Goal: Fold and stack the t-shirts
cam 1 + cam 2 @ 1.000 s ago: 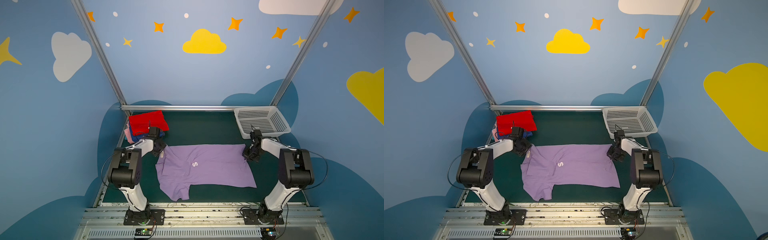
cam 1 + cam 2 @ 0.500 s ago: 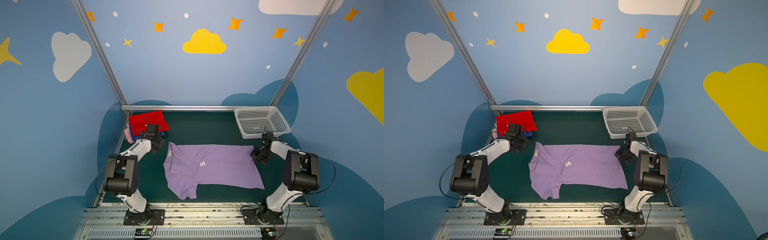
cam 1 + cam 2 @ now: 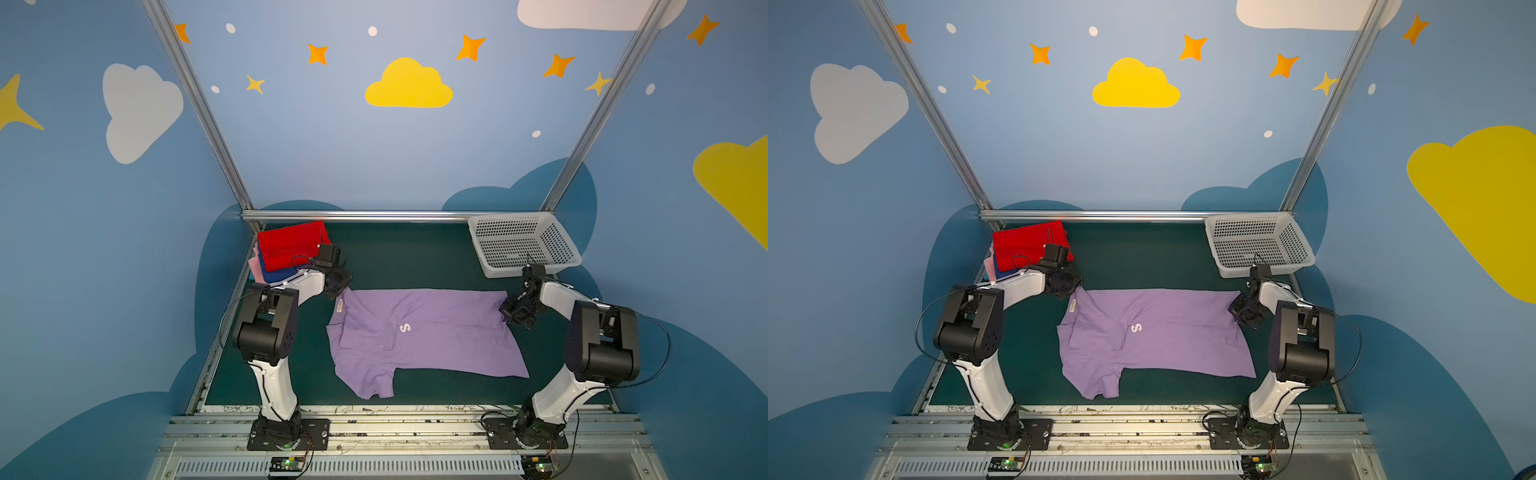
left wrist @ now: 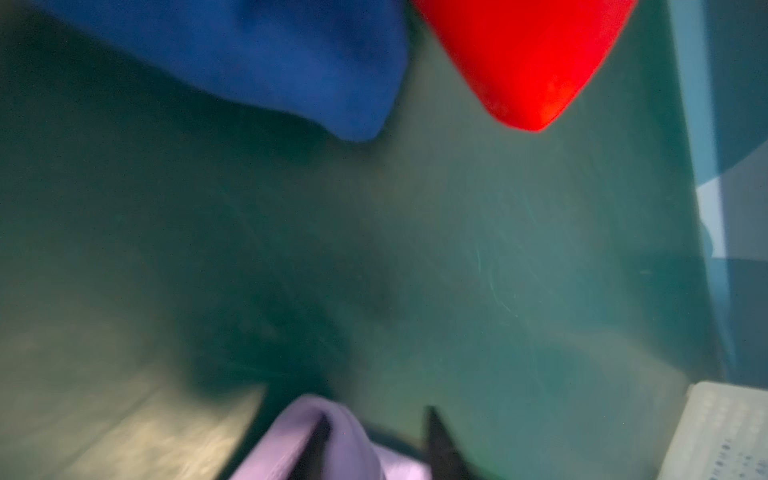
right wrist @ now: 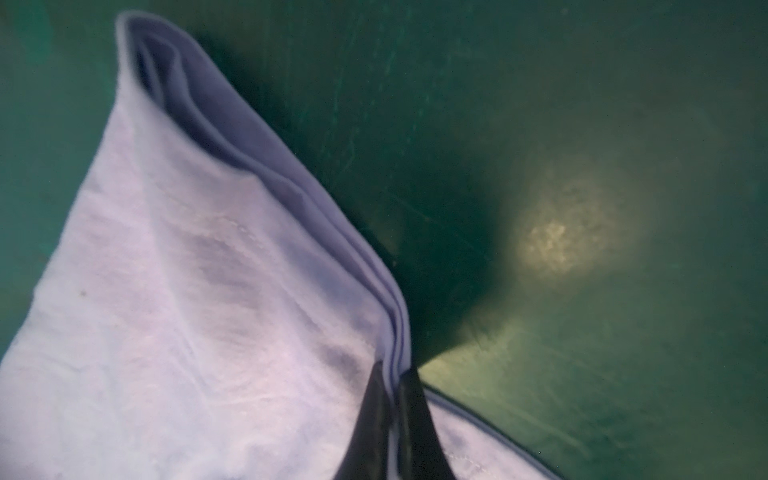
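A lavender t-shirt [image 3: 415, 332] [image 3: 1150, 332] lies spread on the green mat, with one sleeve toward the front. My right gripper [image 3: 512, 316] [image 5: 392, 399] is shut on its far right hem corner, and the layered edge is pinched between the fingers. My left gripper [image 3: 338, 289] [image 4: 376, 449] sits at the shirt's far left collar corner. Its fingers stand a little apart with a fold of lavender cloth [image 4: 332, 436] between them. Blur hides whether they press on it. Folded red [image 3: 291, 245], blue [image 3: 278, 275] and pink [image 3: 255, 268] t-shirts are stacked at the back left.
A white perforated basket [image 3: 523, 245] stands at the back right, just behind the right arm. The stack lies close behind the left gripper. A metal rail [image 3: 357, 215] closes off the mat's back edge.
The right gripper dragged the lavender shirt to the right. The left gripper drew back toward the stack, then came down again at the collar corner with its fingers narrowing.
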Controlling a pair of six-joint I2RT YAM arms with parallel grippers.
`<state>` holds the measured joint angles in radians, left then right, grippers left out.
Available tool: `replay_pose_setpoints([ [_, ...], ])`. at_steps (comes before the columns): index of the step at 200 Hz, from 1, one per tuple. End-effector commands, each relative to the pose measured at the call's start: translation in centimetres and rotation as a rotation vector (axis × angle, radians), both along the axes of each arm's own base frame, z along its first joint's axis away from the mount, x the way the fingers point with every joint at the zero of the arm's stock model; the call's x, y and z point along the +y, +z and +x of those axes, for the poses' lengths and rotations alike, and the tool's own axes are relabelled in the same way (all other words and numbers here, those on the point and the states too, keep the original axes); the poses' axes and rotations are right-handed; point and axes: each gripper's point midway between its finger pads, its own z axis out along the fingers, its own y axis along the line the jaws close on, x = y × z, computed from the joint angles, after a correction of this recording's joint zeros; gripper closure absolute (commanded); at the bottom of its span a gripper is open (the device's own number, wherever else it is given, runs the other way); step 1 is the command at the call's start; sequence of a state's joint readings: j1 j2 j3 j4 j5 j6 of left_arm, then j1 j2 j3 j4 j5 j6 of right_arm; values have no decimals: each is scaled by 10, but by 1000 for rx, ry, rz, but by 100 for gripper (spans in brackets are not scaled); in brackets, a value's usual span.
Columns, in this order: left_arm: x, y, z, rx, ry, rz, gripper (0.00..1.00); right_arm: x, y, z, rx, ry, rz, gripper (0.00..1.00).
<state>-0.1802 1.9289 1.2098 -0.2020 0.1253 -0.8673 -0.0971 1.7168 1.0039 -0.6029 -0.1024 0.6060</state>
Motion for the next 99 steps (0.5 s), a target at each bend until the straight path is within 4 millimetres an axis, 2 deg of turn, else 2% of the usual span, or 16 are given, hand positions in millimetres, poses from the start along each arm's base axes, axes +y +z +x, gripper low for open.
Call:
replay_pose_setpoints([
  [1, 11, -18, -7, 88, 23, 52, 96, 1, 7, 3, -9, 8, 5, 100],
  [24, 30, -23, -10, 135, 63, 110, 96, -9, 13, 1, -28, -20, -16, 100],
  [51, 65, -26, -21, 180, 139, 158, 96, -27, 20, -1, -51, -73, -22, 100],
  [71, 87, -26, -27, 192, 188, 173, 96, -29, 21, 0, -67, -85, -2, 100],
  [91, 88, -24, -27, 180, 185, 185, 96, -23, 18, 2, -72, -81, 24, 100],
  [95, 86, -24, -26, 178, 180, 181, 93, -22, 16, 1, -69, -77, 28, 100],
  [99, 83, -24, -25, 177, 172, 175, 86, -20, 15, 1, -65, -73, 31, 100],
])
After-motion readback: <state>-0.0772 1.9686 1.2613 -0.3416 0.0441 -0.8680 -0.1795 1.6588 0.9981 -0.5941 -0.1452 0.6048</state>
